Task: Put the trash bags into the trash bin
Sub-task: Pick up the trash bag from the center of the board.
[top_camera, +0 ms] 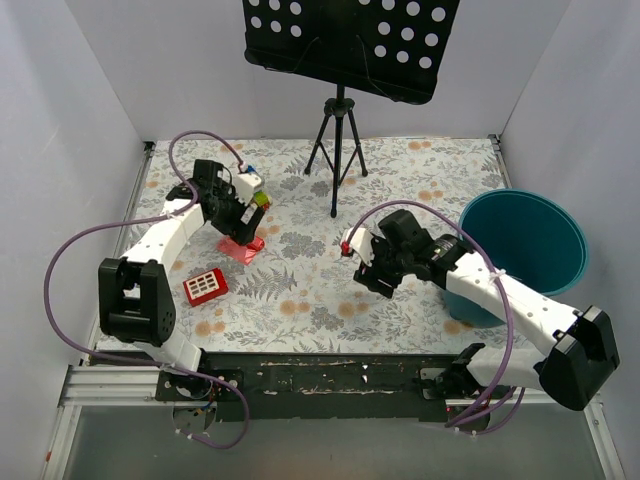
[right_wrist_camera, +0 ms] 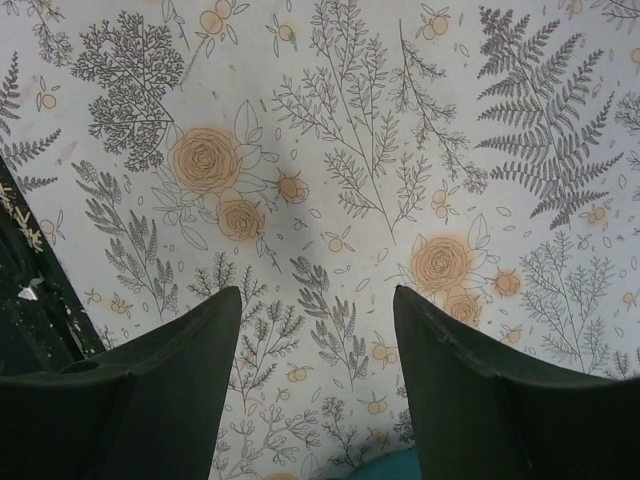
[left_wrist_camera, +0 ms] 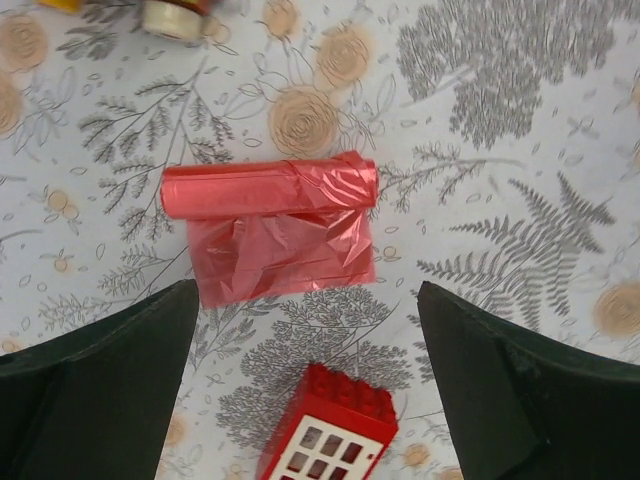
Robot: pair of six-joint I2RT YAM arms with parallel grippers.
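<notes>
Left gripper hangs spread wide, bag just ahead between its fingers, lined up for grasping; right gripper hangs released, empty.

The bag lies toward the left edge, the block just nearer the near-left corner, the bin by the right edge.

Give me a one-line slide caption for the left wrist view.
Left hand, open, hovers over the partly rolled red-pink trash bag on the floral tablecloth, with a red block nearby.
</notes>
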